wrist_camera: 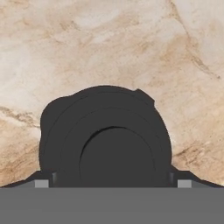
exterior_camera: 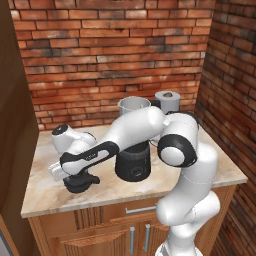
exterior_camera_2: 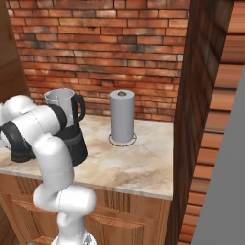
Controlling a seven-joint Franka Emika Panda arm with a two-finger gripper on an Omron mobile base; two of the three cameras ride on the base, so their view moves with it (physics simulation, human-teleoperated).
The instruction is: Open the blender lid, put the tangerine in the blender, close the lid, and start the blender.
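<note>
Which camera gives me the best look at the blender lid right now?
The hand view: the blender lid lies on the counter directly under the open tool, knob and side tab clear. The left base view shows it small, partly under the hand.

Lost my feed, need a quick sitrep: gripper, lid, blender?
Gripper open, astride round black blender lid lying on marble counter. Clear glass blender jar uncapped. Nothing in the way.

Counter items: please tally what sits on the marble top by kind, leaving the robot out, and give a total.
Blender (clear jar on black base, no lid on it): 1
Blender lid (black, lying flat on the counter): 1
Paper towel roll (grey-white, upright): 1
Total: 3
</note>
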